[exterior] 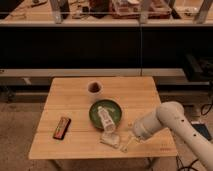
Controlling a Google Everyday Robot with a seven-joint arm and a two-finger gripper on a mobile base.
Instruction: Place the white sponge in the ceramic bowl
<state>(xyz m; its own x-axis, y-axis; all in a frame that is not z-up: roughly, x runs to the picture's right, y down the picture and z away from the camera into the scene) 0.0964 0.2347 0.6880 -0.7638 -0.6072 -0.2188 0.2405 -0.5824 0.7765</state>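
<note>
While gripper [127,143] is hovering jaws apart, white sponge [109,139] is lying just beyond its tips; probably soft, light; pinch opposite edges.

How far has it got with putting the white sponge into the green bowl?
Nothing is done yet: the small flat off-white sponge lies on the wooden table, just outside the dark green ceramic bowl. In hand: the open gripper hovers beside the sponge, not gripping it. Left: grasp, lift, drop it in.
</note>
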